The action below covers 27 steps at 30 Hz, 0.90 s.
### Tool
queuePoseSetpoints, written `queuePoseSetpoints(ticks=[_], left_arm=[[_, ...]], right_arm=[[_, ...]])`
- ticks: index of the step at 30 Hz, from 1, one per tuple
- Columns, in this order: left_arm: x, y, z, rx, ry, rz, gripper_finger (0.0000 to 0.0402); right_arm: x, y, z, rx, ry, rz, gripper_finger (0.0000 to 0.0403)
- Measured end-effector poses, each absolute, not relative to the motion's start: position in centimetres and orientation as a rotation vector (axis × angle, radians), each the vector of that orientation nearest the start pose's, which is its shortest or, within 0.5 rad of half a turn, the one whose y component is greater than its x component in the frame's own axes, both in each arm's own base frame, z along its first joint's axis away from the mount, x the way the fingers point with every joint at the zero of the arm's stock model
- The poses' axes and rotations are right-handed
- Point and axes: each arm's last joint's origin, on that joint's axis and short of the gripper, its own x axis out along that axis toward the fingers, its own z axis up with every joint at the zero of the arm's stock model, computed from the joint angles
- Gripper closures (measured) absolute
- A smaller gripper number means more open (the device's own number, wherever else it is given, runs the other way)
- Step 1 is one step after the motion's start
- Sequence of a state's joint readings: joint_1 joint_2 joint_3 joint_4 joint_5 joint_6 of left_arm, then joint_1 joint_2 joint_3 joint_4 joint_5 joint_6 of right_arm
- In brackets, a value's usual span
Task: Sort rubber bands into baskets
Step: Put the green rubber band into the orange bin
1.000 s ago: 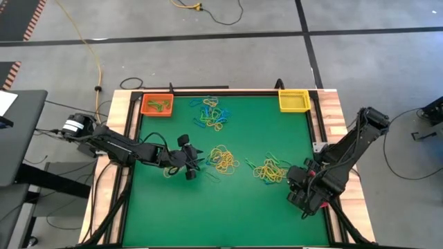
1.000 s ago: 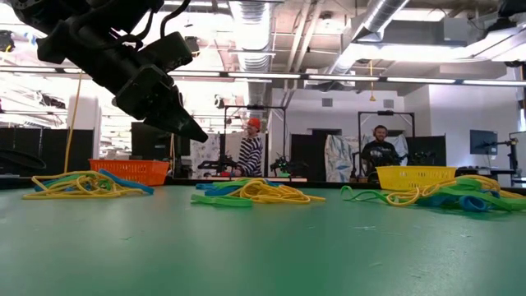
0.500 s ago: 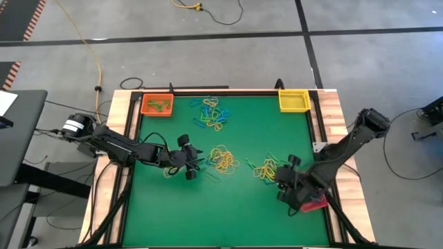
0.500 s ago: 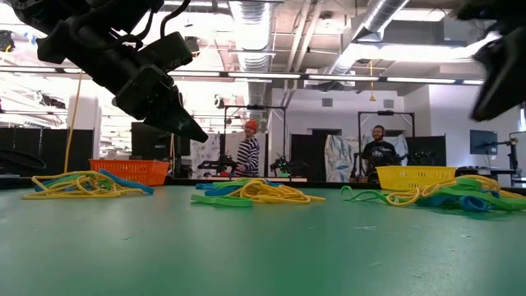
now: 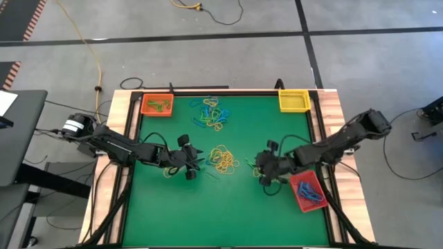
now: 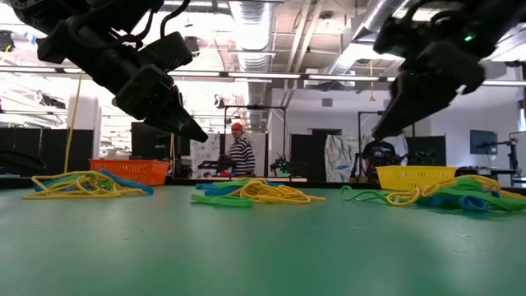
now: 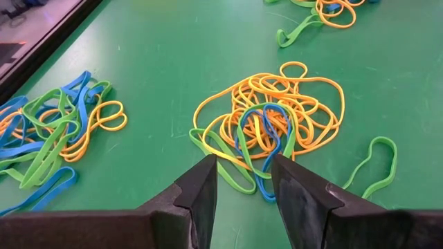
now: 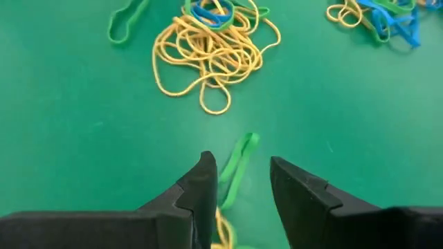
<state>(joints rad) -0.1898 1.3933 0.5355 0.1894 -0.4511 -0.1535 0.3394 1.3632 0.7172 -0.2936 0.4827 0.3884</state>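
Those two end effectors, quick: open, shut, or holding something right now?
Left end effector: open, empty, above the middle rubber band pile.
Right end effector: open, empty, over a green rubber band.

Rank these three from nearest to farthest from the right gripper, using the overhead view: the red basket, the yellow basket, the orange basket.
Measured from the right gripper, open above the mat's middle right:
1. The red basket, just beside it at the table's near right edge.
2. The yellow basket, at the far right corner.
3. The orange basket, at the far left corner, across the table.
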Motion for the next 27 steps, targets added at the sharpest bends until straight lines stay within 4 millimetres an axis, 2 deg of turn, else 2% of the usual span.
queuePoseSetpoints(ticks=[6, 16, 27], left_arm=[[25.1, -3.5, 15.9, 0.064, 0.614, 0.299, 0.0274], [25.1, -3.5, 15.9, 0.043, 0.610, 0.305, 0.0274], [25.1, -3.5, 16.0, 0.027, 0.599, 0.309, 0.0274]], right_arm=[[25.1, 5.1, 18.4, 0.027, 0.789, -0.261, 0.0239], [25.6, 3.2, 18.6, -0.014, 0.757, -0.341, 0.0239], [25.7, 3.0, 18.8, -0.034, 0.738, -0.379, 0.0239]])
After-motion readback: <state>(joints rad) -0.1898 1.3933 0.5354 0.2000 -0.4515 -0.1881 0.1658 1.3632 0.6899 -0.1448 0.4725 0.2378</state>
